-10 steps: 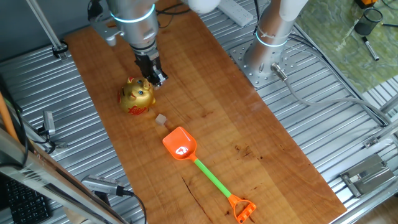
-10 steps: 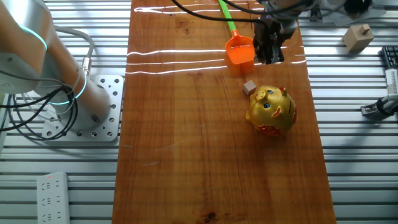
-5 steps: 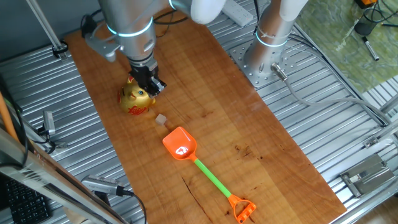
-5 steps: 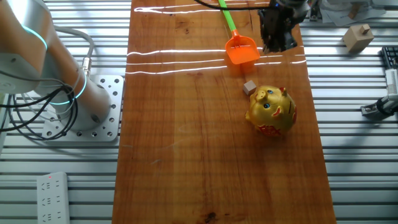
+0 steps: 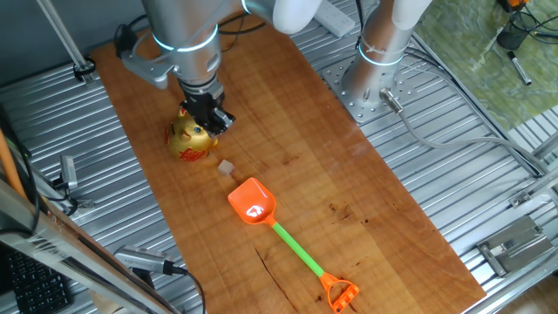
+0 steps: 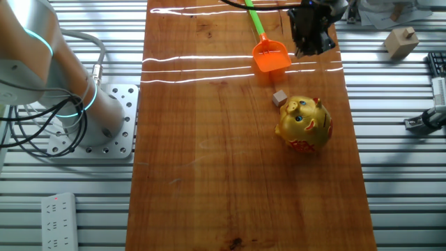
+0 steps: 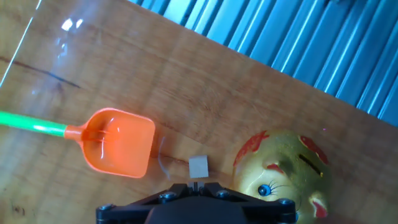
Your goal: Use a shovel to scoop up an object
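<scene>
Our fingers hang empty above the surface near the piggy bank; they are shut together. The shovel lies flat, its blade just beside the cube. It looks light, stiff and slick, so we would grip the green shaft.

On wooden worktop: one shovel, orange blade, green shaft. One object, small tan cube. One golden piggy bank. One arm with one claw; a second arm beside the worktop. Off worktop: one wooden block, one white power strip.
</scene>
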You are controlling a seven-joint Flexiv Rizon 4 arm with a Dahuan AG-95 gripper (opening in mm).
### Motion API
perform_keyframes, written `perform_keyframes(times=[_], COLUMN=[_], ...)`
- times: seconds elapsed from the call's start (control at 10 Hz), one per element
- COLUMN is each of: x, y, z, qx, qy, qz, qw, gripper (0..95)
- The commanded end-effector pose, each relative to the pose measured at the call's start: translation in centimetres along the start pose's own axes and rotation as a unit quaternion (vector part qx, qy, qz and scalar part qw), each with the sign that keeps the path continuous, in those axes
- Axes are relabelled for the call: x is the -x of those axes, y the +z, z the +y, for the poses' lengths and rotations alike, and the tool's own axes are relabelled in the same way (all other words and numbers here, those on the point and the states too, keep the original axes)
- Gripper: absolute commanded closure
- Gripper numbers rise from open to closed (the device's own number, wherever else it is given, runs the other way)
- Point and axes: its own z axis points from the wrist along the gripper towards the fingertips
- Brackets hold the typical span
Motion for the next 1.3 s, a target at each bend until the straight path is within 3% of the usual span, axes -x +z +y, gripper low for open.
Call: perform_keyframes(times=[0.1,0.3,0.4,0.5,0.6,0.8,0.9,1.0,1.1,1.3], x=[-0.03,-0.03,-0.03,-0.03,-0.03,-0.03,-0.03,-0.03,-0.03,-0.03], y=[0.0,0.0,0.0,0.0,0.0,0.0,0.0,0.0,0.0,0.0], z=[-0.03,-0.03,-0.03,-0.03,-0.03,-0.03,-0.03,-0.03,-0.03,-0.03], qx=[-0.002,-0.003,0.008,0.004,0.003,-0.013,-0.015,-0.009,-0.008,-0.009], qy=[-0.104,-0.121,-0.136,-0.172,-0.192,-0.279,-0.298,-0.351,-0.359,-0.348], qz=[0.001,-0.007,-0.023,-0.033,-0.032,-0.015,-0.007,0.002,0.0,0.0], qw=[0.9946,0.9926,0.9903,0.9845,0.9808,0.9602,0.9544,0.9365,0.9335,0.9376], gripper=[95.0,95.0,95.0,95.0,95.0,95.0,95.0,95.0,95.0,95.0])
